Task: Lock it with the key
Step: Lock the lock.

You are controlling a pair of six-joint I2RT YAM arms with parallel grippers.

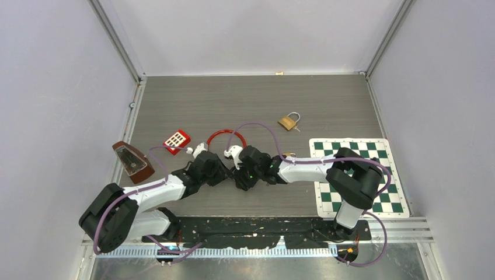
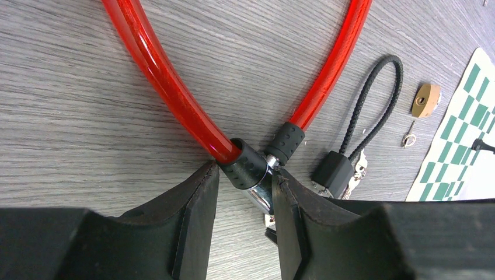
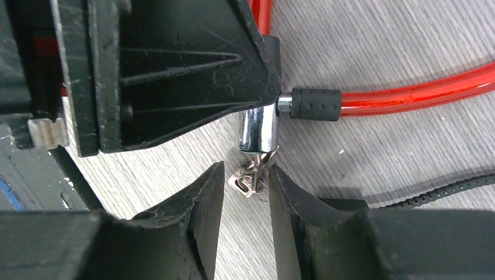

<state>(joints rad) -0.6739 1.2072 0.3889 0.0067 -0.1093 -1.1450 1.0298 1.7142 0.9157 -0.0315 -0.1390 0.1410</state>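
Your left gripper (image 2: pixel 245 175) pinches the chrome lock barrel (image 3: pixel 257 128) of a red plastic-coated cable lock (image 2: pixel 163 81). The cable lies looped on the grey wood-grain table (image 2: pixel 70 116) just ahead of that gripper's fingers. The small silver metal key (image 3: pixel 250 179) sticks out of the barrel's end, straight toward your right gripper (image 3: pixel 246 169), its long axis in line with that gripper's reach. The right gripper's fingers stand 1 on each side of the key's head, very near it; you cannot tell whether they press it. The right arm is nearer the key. The coming move is probably the right gripper closing on the key's head. No container is in view.
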